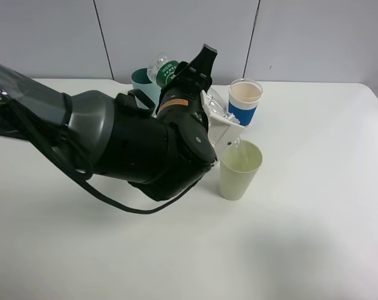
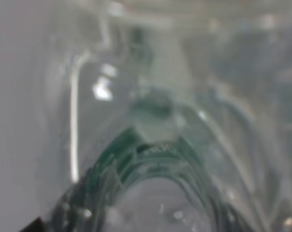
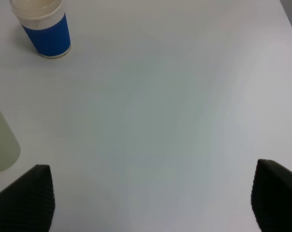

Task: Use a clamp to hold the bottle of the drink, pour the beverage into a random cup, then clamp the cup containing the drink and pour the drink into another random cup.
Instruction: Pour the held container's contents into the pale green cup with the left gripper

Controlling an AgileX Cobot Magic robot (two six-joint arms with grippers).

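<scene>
My left gripper (image 1: 192, 75) is shut on a clear drink bottle with a green label (image 1: 165, 70). The bottle is tilted down to the right, with its mouth over a pale green cup (image 1: 240, 169). A thin stream seems to fall into that cup. The left wrist view is filled by a blur of the clear bottle (image 2: 155, 121) and its green label. A blue cup with a white rim (image 1: 245, 103) stands just behind the green cup. My right gripper (image 3: 150, 198) is open and empty above bare table. The right wrist view also shows the blue cup (image 3: 44, 29) and the green cup (image 3: 1, 145).
A teal cup (image 1: 140, 80) stands at the back, partly hidden by the left arm (image 1: 132, 147). The white table (image 1: 313, 219) ends at a grey wall behind. The right arm is out of the exterior high view.
</scene>
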